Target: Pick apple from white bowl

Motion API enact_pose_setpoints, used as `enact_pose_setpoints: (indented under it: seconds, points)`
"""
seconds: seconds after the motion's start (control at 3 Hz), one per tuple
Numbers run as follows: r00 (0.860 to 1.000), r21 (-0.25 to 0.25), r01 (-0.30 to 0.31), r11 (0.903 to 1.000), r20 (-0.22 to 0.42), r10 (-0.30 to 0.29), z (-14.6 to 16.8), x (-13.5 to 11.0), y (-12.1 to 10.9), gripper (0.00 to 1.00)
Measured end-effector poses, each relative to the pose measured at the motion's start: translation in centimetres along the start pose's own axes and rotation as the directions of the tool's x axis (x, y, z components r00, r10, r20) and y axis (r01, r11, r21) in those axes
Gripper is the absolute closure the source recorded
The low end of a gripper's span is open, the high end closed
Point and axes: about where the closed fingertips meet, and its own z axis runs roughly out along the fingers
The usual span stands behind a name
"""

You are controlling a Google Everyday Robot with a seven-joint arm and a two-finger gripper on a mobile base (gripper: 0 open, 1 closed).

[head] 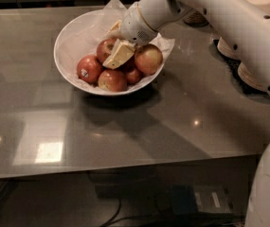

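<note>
At the back of the heap in the white bowl (57,56), the apple (102,47) sits dark red with its stem dimple facing up. It touches the hand (115,46), which comes down from the upper right and lies just to the apple's right, over the middle of the pile. The hand is partly open, though I cannot tell whether it is closing. Being round, the apple has no long axis to line up with. The paler apple (148,59) crowds the hand's other side, and the counter (125,126) carries the bowl.
</note>
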Motion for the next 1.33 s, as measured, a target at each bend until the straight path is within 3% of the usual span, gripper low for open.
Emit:
enact_pose_setpoints:
  seconds: [0.33, 0.67, 1.0, 1.33]
  points:
    - [1.000, 0.000, 0.000, 1.0000, 0.000, 0.000, 0.0, 0.0, 0.0, 0.83]
    - [1.000, -0.004, 0.004, 1.0000, 0.003, -0.004, 0.0, -0.3, 0.0, 1.00]
    - [1.000, -0.004, 0.004, 1.0000, 0.003, -0.004, -0.1, -0.4, -0.1, 1.00]
    - [0.995, -0.001, 0.043, 0.9991, 0.086, -0.043, -0.5, -2.8, -0.4, 1.00]
